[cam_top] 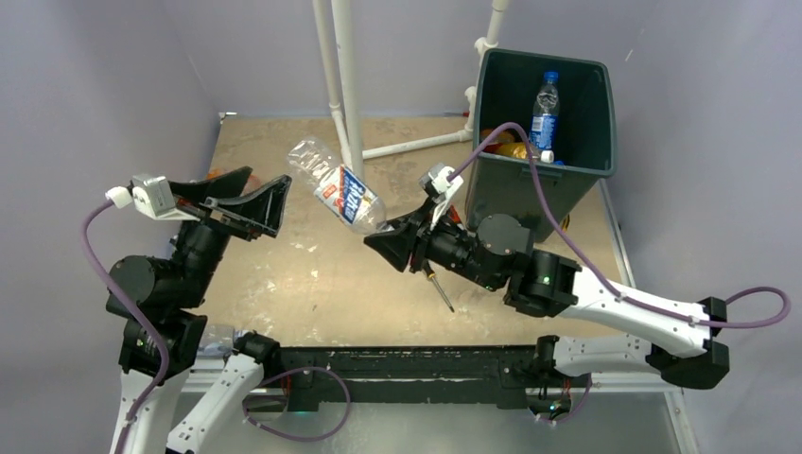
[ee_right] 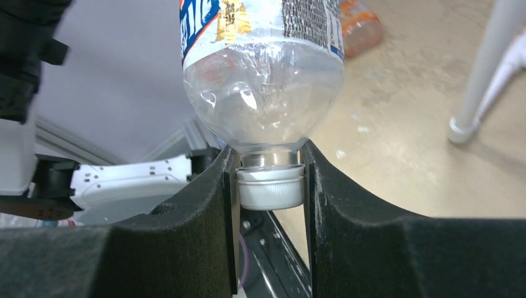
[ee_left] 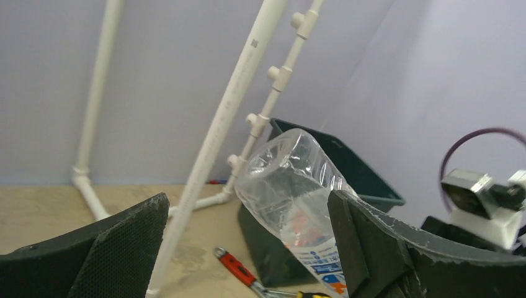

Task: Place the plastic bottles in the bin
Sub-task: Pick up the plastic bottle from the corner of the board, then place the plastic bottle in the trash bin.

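Your right gripper (cam_top: 386, 232) gripped the bottle (cam_top: 339, 189) by its cap (ee_right: 271, 189), body slanting up-left toward your wide-open left gripper (cam_top: 268, 180). The bin (cam_top: 567, 189) stood opposite, far right, nearer your right arm.

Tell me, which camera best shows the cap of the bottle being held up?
The right wrist view: the white cap sits close up, pinched in the right gripper. The top view shows the whole bottle tilted, its cap hidden in the gripper. The left wrist view shows only its base and label.
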`<action>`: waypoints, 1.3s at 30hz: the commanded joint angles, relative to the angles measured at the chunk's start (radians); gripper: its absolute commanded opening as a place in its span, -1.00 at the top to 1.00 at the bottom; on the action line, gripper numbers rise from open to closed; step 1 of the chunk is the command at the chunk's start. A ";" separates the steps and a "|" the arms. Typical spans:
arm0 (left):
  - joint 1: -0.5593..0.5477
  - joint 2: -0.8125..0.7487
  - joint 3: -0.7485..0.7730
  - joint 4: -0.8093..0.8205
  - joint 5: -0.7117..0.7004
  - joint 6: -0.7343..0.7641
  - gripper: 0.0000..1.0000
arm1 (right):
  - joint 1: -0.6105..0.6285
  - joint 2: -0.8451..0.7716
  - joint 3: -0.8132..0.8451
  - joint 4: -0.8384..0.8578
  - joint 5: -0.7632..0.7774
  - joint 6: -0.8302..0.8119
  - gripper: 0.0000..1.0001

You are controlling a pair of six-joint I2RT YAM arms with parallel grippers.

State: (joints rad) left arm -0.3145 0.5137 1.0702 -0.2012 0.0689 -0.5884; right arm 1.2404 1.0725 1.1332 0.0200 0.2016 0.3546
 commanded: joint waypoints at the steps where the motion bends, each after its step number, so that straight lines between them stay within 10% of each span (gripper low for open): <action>1: 0.003 0.038 0.043 -0.060 0.000 0.310 -0.99 | -0.006 -0.025 0.121 -0.374 0.089 -0.034 1.00; 21: 0.003 -0.218 -0.406 0.245 0.183 0.351 -0.99 | -0.006 -0.034 0.069 -0.487 0.163 -0.151 1.00; 25: 0.002 -0.166 -0.369 0.070 0.364 0.544 -0.98 | -0.005 0.091 0.156 -0.661 0.149 -0.151 1.00; 39: -0.073 -0.031 -0.279 -0.200 0.294 1.225 -0.98 | -0.006 0.124 0.239 -0.750 0.179 -0.157 1.00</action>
State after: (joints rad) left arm -0.3698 0.4210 0.7288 -0.3534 0.3443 0.4412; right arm 1.2366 1.2087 1.2976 -0.7113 0.3687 0.2222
